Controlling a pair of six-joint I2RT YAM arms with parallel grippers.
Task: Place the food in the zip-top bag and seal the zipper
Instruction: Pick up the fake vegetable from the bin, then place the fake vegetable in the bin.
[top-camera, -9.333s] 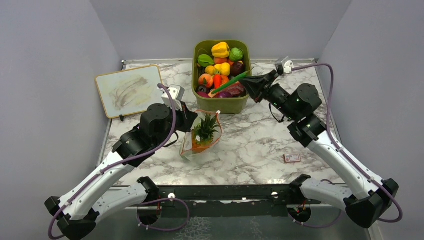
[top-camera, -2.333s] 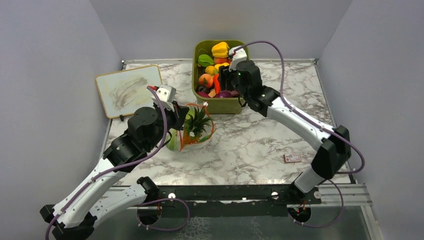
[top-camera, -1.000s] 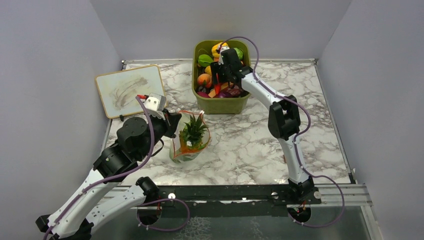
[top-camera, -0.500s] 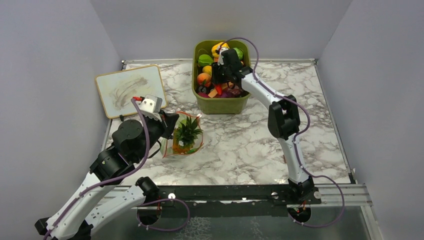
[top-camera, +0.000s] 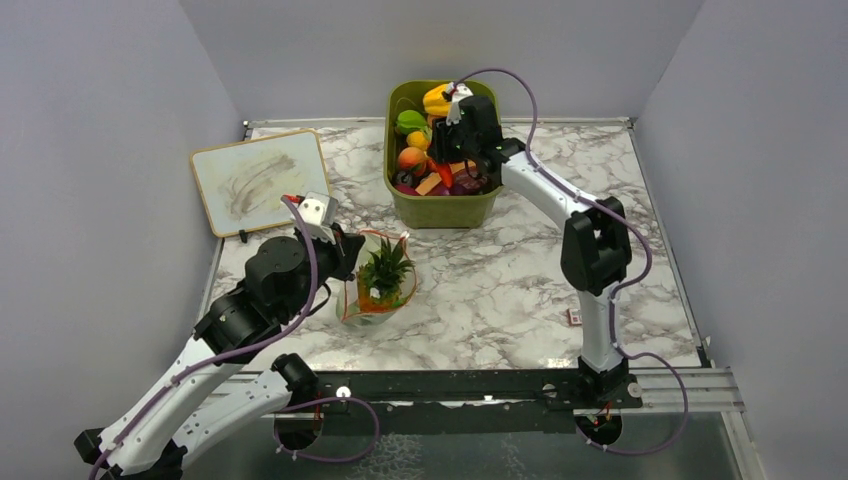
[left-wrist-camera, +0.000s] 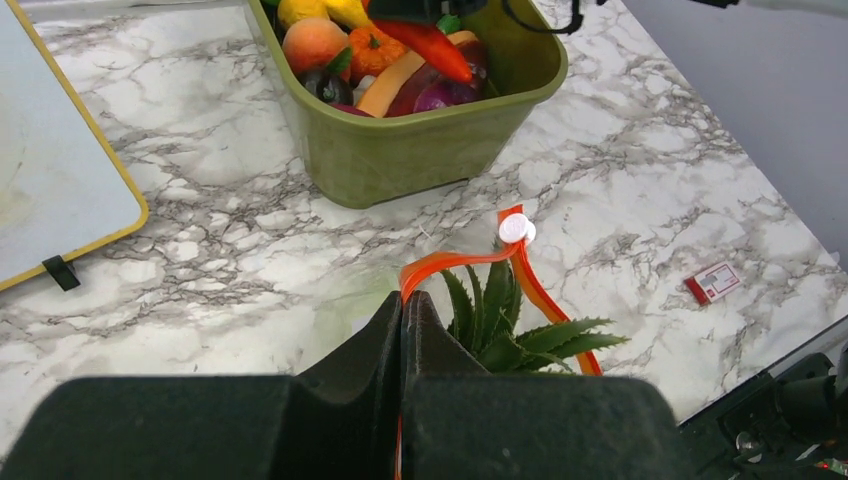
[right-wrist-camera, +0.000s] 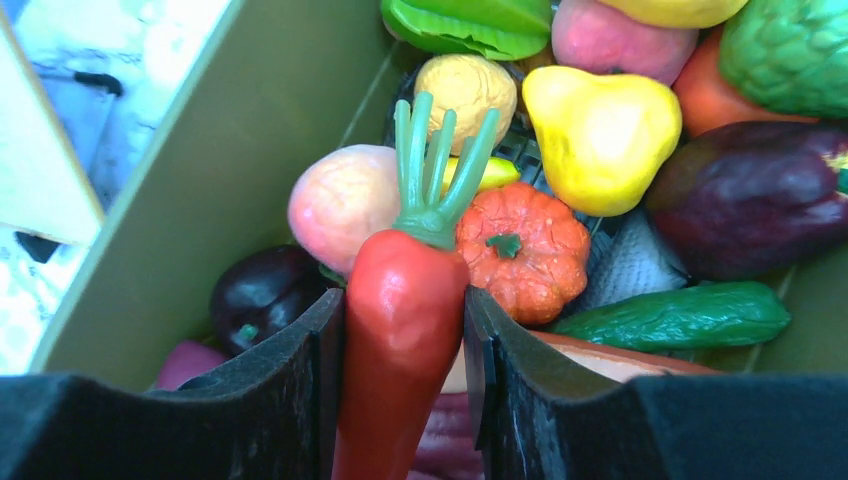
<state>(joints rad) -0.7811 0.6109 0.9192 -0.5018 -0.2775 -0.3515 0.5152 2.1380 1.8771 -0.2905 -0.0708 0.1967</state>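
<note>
The clear zip-top bag (top-camera: 372, 305) hangs from my left gripper above the table with its mouth open. The orange bumpy fruit's green leafy top (top-camera: 386, 262) sticks out of it, also in the left wrist view (left-wrist-camera: 510, 335). My left gripper (top-camera: 345, 248) is shut on the orange-red zipper (left-wrist-camera: 460, 262) at the bag's mouth, near a white slider (left-wrist-camera: 516, 230). My right gripper (right-wrist-camera: 405, 310) is inside the olive-green bin (top-camera: 440, 208), shut on a red carrot (right-wrist-camera: 400, 320) with a green top. A round peach fruit (right-wrist-camera: 342, 205) lies just beyond it. A green cabbage-like ball is in the bin.
The bin holds several toy foods: a small orange pumpkin (right-wrist-camera: 522, 248), a yellow pear (right-wrist-camera: 598, 130), an aubergine (right-wrist-camera: 750, 195), a cucumber (right-wrist-camera: 680, 315). A whiteboard (top-camera: 258, 180) lies at the back left. A small red card (left-wrist-camera: 713, 282) lies on the marble at the right.
My left gripper has shifted the bag slightly right. My right gripper has come up a little in the bin with the red carrot, and that arm's elbow has swung right.
</note>
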